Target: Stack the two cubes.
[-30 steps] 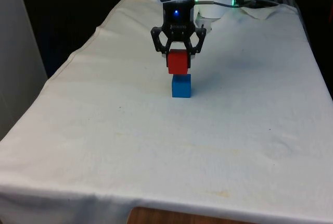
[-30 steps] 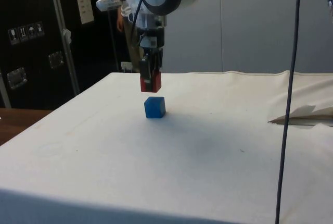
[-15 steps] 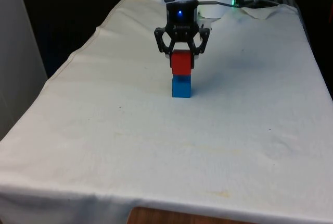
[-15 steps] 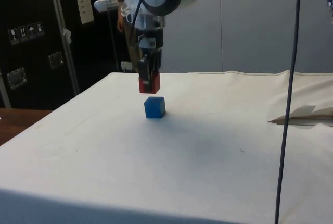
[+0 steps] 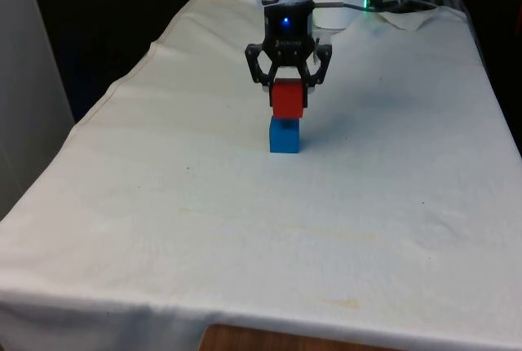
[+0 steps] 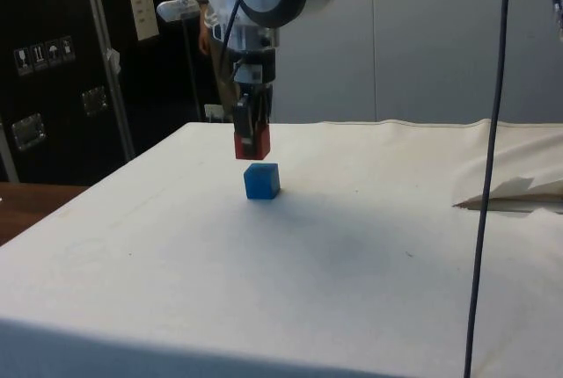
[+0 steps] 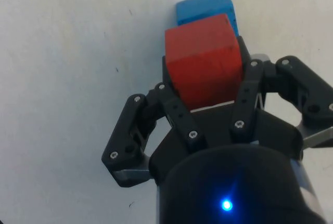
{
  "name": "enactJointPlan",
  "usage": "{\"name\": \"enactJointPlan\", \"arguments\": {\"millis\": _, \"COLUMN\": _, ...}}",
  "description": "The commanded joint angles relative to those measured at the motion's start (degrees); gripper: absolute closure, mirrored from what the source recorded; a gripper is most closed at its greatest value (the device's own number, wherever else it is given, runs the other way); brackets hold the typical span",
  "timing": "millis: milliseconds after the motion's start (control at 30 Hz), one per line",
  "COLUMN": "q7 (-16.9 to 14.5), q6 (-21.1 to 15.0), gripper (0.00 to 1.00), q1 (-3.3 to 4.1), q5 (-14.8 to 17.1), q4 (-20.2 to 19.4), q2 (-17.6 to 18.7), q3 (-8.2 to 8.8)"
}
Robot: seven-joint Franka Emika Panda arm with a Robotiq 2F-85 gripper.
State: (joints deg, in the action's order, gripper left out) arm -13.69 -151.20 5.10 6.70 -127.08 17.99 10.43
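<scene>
Nearest me on the table (image 5: 245,228) is bare white cloth, nothing else lying there. Mid-table sits the blue cube (image 5: 285,135), flat on the cloth, same spot as 1 s ago. Right above it I've got the red cube (image 5: 287,99), pinched between the fingers of the gripper (image 5: 288,90), jaws clamped on its sides; wrist cam confirms the hold.

What's changed: over the last sec the gripper slid a bit toward the front view's right, so red now looks centred over blue in the front view, where before it sat off to the left. Height approx the same. In the side view there's a clear gap between the red cube (image 6: 252,145) and the blue cube (image 6: 262,180), and red looks slightly off to one side of blue, so I can't call alignment perfect.

My read: alignment phase nrly done, descent next. Stack not made yet.
</scene>
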Motion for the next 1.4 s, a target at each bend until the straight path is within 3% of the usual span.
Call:
{"name": "enactJointPlan", "arguments": {"millis": 0, "q7": 0.1, "q6": 0.0, "gripper": 1.00, "q1": 0.00, "q5": 0.0, "q4": -0.1, "q2": 0.1, "q3": 0.00}}
{"name": "enactJointPlan", "arguments": {"millis": 533, "q7": -0.6, "q6": -0.1, "gripper": 1.00, "q1": -0.34, "q5": 1.0, "q4": -0.2, "q2": 0.9, "q3": -0.57}}
{"name": "enactJointPlan", "arguments": {"millis": 567, "q7": 0.0, "q6": 0.0, "gripper": 1.00, "q1": 0.00, "q5": 0.0, "q4": -0.5, "q2": 0.6, "q3": 0.00}}
{"name": "enactJointPlan", "arguments": {"millis": 600, "q7": -0.7, "q6": -0.1, "gripper": 1.00, "q1": -0.40, "q5": 1.1, "q4": -0.2, "q2": 1.0, "q3": -0.57}}
{"name": "enactJointPlan", "arguments": {"millis": 800, "q7": -1.4, "q6": -0.2, "gripper": 1.00, "q1": -0.80, "q5": 2.6, "q4": 0.7, "q2": 2.5, "q3": -1.15}}
{"name": "enactJointPlan", "arguments": {"millis": 833, "q7": -1.7, "q6": -0.2, "gripper": 1.00, "q1": -0.80, "q5": 2.9, "q4": 0.9, "q2": 2.8, "q3": -1.20}}
{"name": "enactJointPlan", "arguments": {"millis": 867, "q7": -0.5, "q6": -0.1, "gripper": 1.00, "q1": -0.06, "q5": 1.3, "q4": 0.6, "q2": 2.5, "q3": -0.11}}
{"name": "enactJointPlan", "arguments": {"millis": 900, "q7": -1.9, "q6": -0.2, "gripper": 1.00, "q1": -0.86, "q5": 3.3, "q4": 1.1, "q2": 3.1, "q3": -1.20}}
{"name": "enactJointPlan", "arguments": {"millis": 933, "q7": -2.1, "q6": -0.2, "gripper": 1.00, "q1": -0.92, "q5": 3.7, "q4": 1.3, "q2": 3.4, "q3": -1.26}}
{"name": "enactJointPlan", "arguments": {"millis": 1167, "q7": -3.2, "q6": -0.2, "gripper": 1.00, "q1": -0.80, "q5": 5.3, "q4": 1.8, "q2": 4.4, "q3": -0.97}}
{"name": "enactJointPlan", "arguments": {"millis": 1200, "q7": -2.2, "q6": 0.1, "gripper": 1.00, "q1": -0.17, "q5": 4.0, "q4": 1.8, "q2": 4.0, "q3": -0.11}}
{"name": "enactJointPlan", "arguments": {"millis": 1233, "q7": -3.2, "q6": -0.2, "gripper": 1.00, "q1": -0.80, "q5": 5.3, "q4": 1.8, "q2": 4.4, "q3": -0.92}}
{"name": "enactJointPlan", "arguments": {"millis": 1300, "q7": -3.2, "q6": -0.1, "gripper": 0.94, "q1": -0.80, "q5": 5.2, "q4": 1.8, "q2": 4.4, "q3": -0.86}}
{"name": "enactJointPlan", "arguments": {"millis": 1367, "q7": -3.2, "q6": 0.0, "gripper": 0.77, "q1": -0.80, "q5": 5.2, "q4": 1.9, "q2": 4.5, "q3": -0.80}}
